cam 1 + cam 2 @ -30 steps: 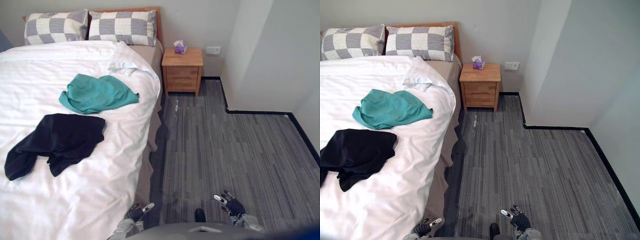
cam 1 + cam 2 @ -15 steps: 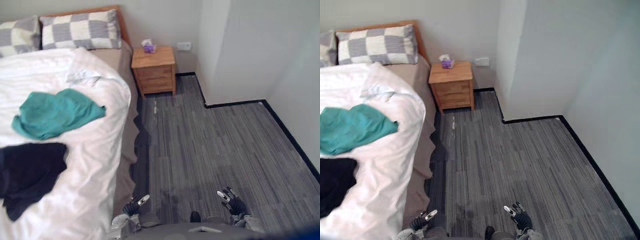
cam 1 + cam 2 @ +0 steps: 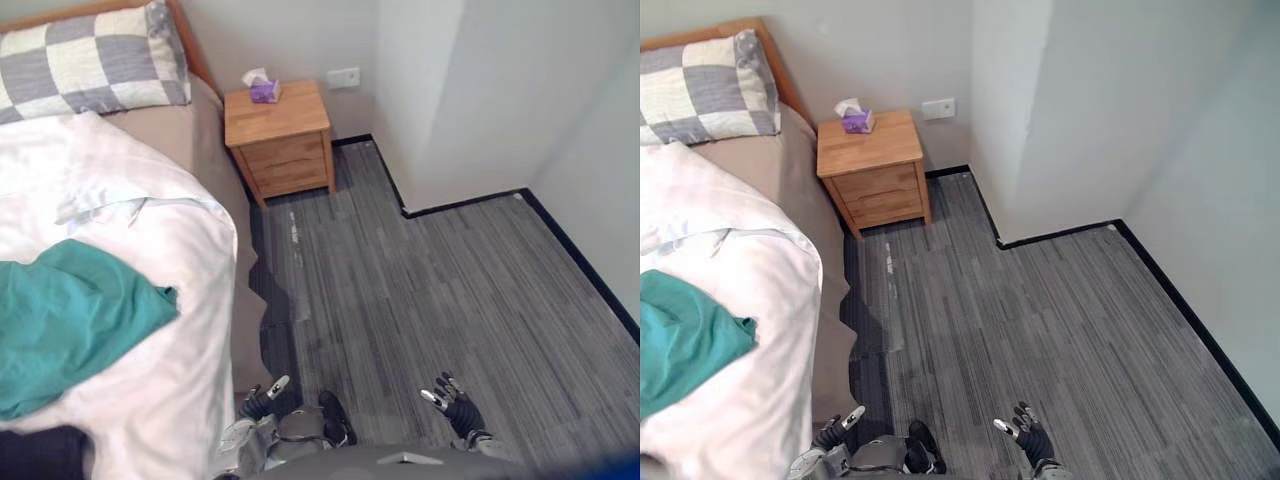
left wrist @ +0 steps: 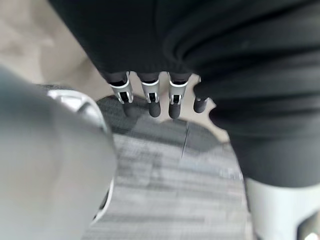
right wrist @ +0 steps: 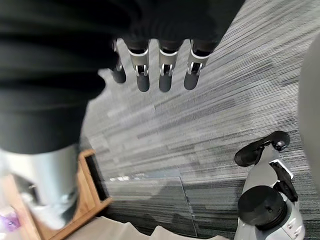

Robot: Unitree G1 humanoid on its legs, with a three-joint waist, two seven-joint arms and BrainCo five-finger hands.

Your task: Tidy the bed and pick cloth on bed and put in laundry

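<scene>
A teal cloth (image 3: 70, 325) lies crumpled on the white duvet (image 3: 150, 240) of the bed at the left. A corner of a black cloth (image 3: 40, 455) shows on the duvet nearer to me. My left hand (image 3: 255, 402) hangs low beside the bed's edge, fingers (image 4: 150, 100) straight, holding nothing. My right hand (image 3: 462, 410) hangs over the grey carpet, well to the right of the bed. Its fingers (image 5: 155, 70) are also straight and hold nothing. Both hands are far from the cloths.
A checkered pillow (image 3: 90, 60) lies at the head of the bed. A wooden nightstand (image 3: 280, 130) with a purple tissue box (image 3: 263, 90) stands beside it. A wall corner (image 3: 420, 100) juts out on the right. Grey carpet (image 3: 450, 290) lies between bed and walls.
The camera has turned right, so the bed has slid toward the picture's left and most of the black cloth is out of sight. The cloths themselves have not moved. Both hands hang as before.
</scene>
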